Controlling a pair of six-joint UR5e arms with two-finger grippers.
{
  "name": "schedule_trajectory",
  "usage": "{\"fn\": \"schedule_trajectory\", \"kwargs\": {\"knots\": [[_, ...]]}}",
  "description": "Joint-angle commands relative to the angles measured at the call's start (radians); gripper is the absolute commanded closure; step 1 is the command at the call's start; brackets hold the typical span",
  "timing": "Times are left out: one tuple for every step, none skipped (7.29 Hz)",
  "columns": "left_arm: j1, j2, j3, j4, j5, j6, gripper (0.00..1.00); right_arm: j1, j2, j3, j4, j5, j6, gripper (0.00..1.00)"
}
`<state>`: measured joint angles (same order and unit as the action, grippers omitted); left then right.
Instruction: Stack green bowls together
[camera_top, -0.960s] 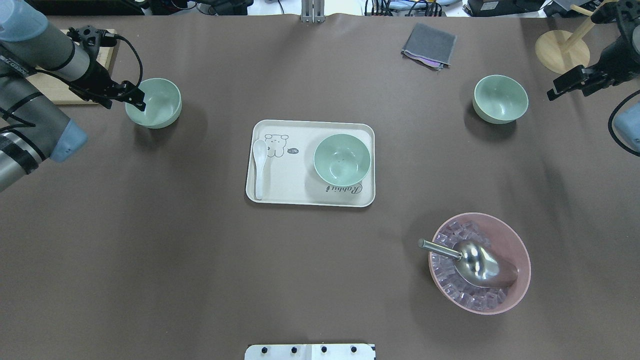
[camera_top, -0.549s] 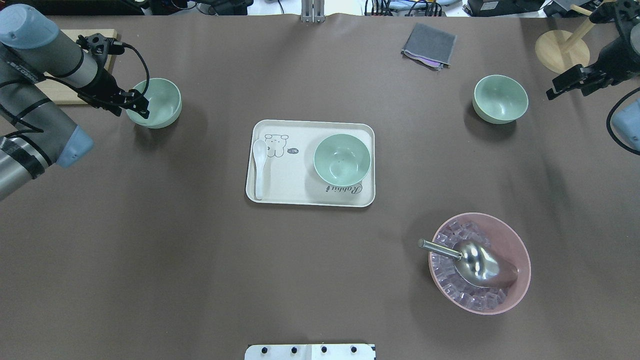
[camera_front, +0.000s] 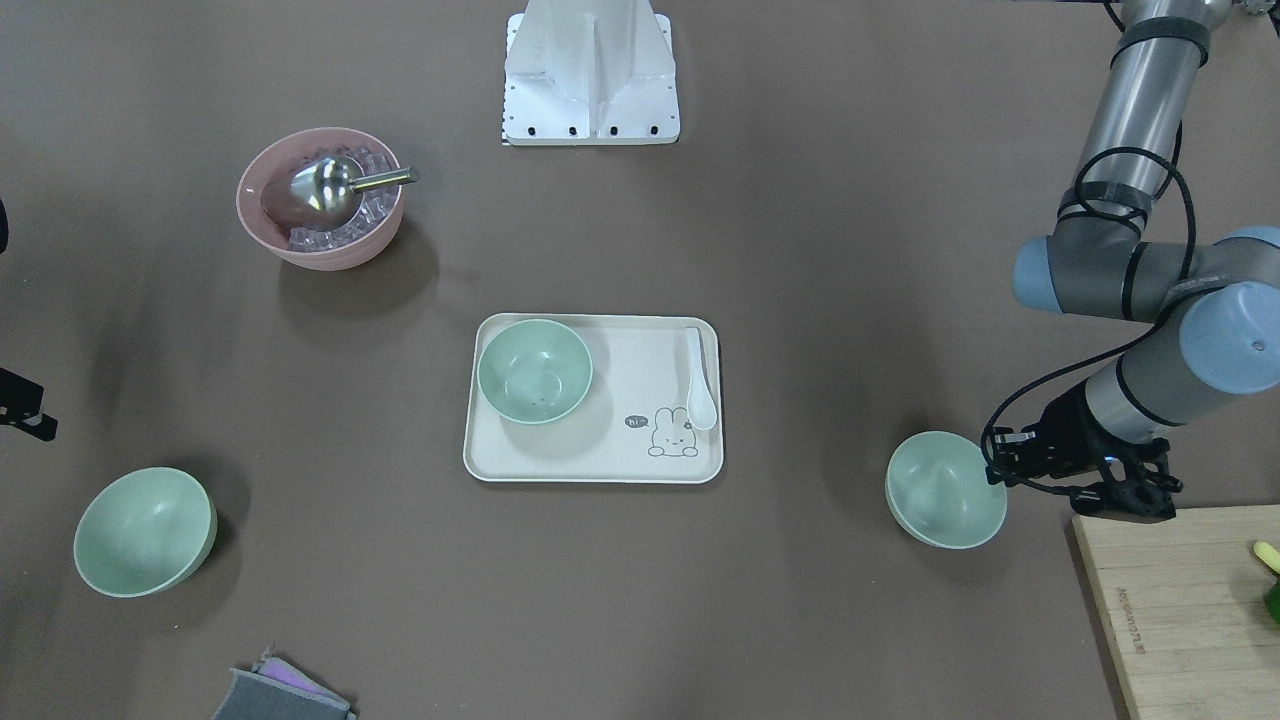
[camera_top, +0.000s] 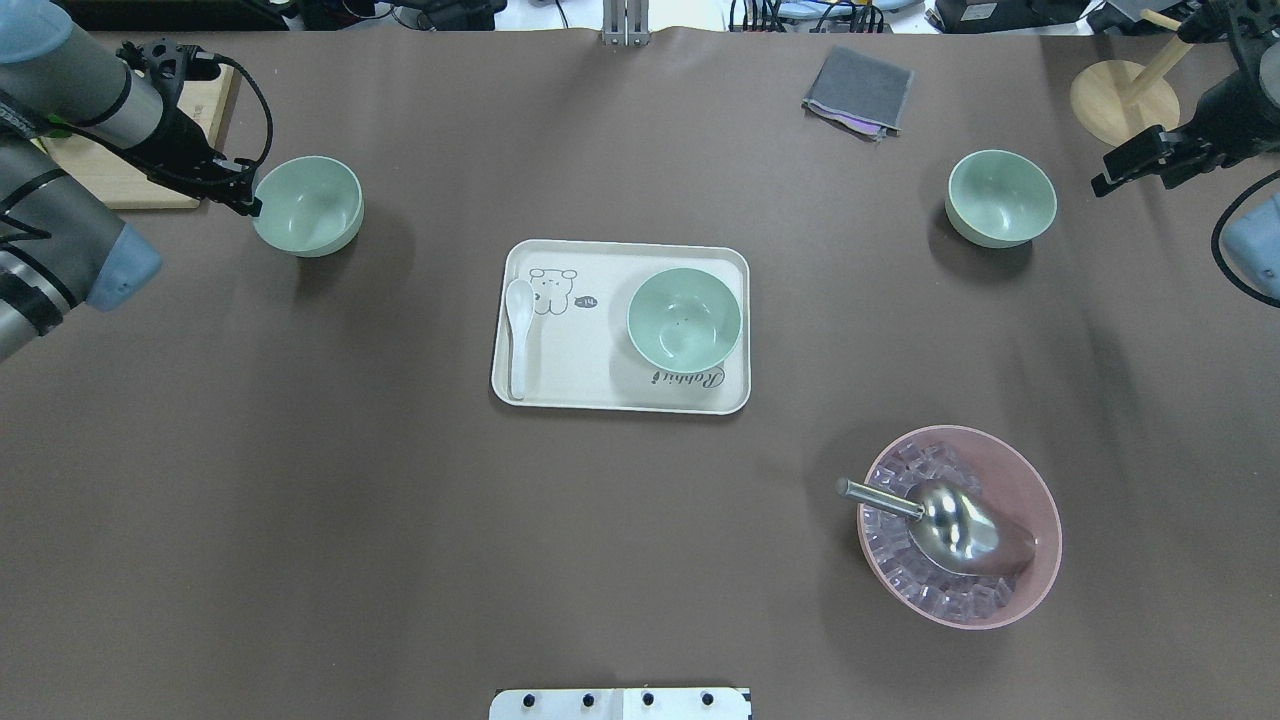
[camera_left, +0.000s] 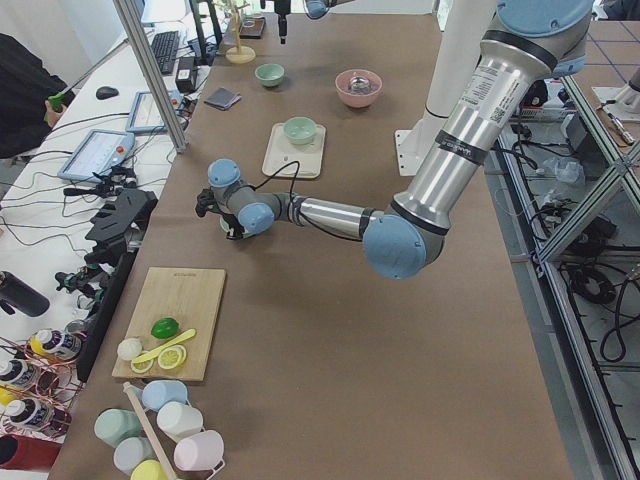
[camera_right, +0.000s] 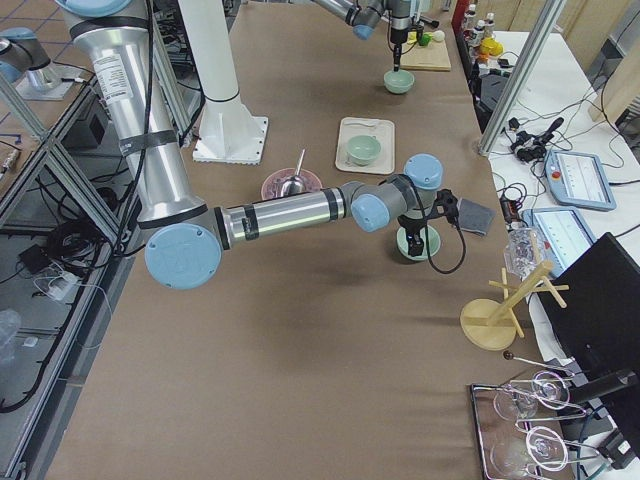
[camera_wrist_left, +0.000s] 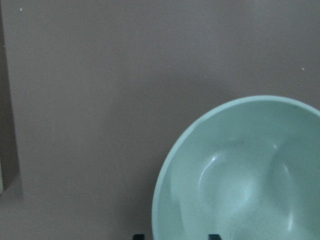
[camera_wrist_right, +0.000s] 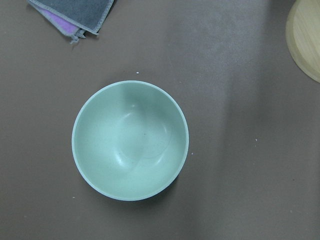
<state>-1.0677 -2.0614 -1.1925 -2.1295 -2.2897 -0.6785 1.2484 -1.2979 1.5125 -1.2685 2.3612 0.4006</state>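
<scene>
Three pale green bowls stand apart. The left bowl (camera_top: 308, 205) is on the table; it also shows in the front view (camera_front: 945, 490) and in the left wrist view (camera_wrist_left: 250, 175). The middle bowl (camera_top: 684, 318) sits on the cream tray (camera_top: 600, 395). The right bowl (camera_top: 1000, 197) shows in the right wrist view (camera_wrist_right: 130, 140). My left gripper (camera_top: 247, 203) is closing at the left bowl's outer left rim, and its fingertips (camera_wrist_left: 139, 236) straddle that rim. My right gripper (camera_top: 1130, 178) looks open and empty, raised to the right of the right bowl.
A white spoon (camera_top: 518, 335) lies on the tray. A pink bowl (camera_top: 1040, 500) of ice cubes with a metal scoop (camera_top: 950, 525) stands front right. A grey cloth (camera_top: 858, 90), a wooden stand (camera_top: 1125, 100) and a cutting board (camera_top: 130, 180) lie at the far edges.
My left gripper has closed most of the way at the left bowl's left rim. The right gripper has shifted slightly. The bowls have not moved.
</scene>
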Motion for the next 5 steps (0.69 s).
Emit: {"fn": "schedule_trajectory", "kwargs": {"knots": [[-0.005, -0.002, 0.002, 0.002, -0.005, -0.006, 0.88, -0.001, 0.000, -0.005, 0.000, 0.001, 0.001, 0.00], [-0.005, -0.002, 0.001, 0.002, -0.007, -0.007, 0.60, -0.001, 0.002, -0.009, 0.000, 0.001, 0.001, 0.00], [-0.005, -0.002, 0.001, 0.000, -0.007, -0.009, 0.54, 0.000, 0.002, -0.009, 0.000, 0.001, 0.001, 0.00], [-0.005, -0.003, 0.001, 0.000, -0.007, -0.010, 0.43, 0.000, 0.002, -0.009, 0.000, 0.001, 0.001, 0.00], [-0.005, -0.003, 0.001, 0.002, -0.007, -0.010, 0.43, 0.000, 0.002, -0.009, 0.000, 0.001, 0.001, 0.00]]}}
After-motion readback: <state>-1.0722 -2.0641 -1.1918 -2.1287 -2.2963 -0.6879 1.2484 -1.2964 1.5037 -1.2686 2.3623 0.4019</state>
